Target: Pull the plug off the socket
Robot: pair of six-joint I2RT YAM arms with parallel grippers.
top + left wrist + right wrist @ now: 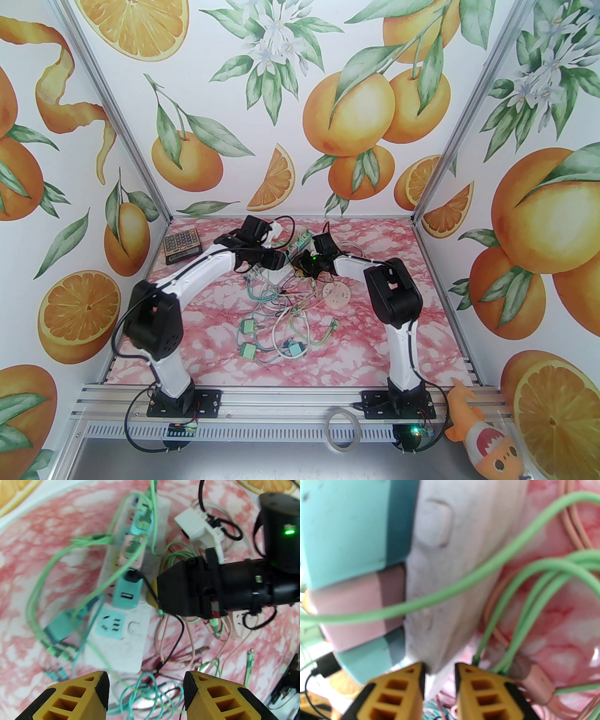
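At one long side of the white power strip, the right claw has its fingers pressed nearly together on the casing, while the left claw hangs spread and empty above the strip's row of plugs. The likely target is the teal plug with a USB port, seated in the strip beside a pink plug (which one is meant is only a guess). A side hold is slim, so a firm pull could lift or twist the whole strip rather than free the plug. A tilted pull could jam the pins, and the green cable draped across the strip could snag a finger. Walls printed with oranges enclose a smooth-looking pink marbled bench, with a calculator at its far left.
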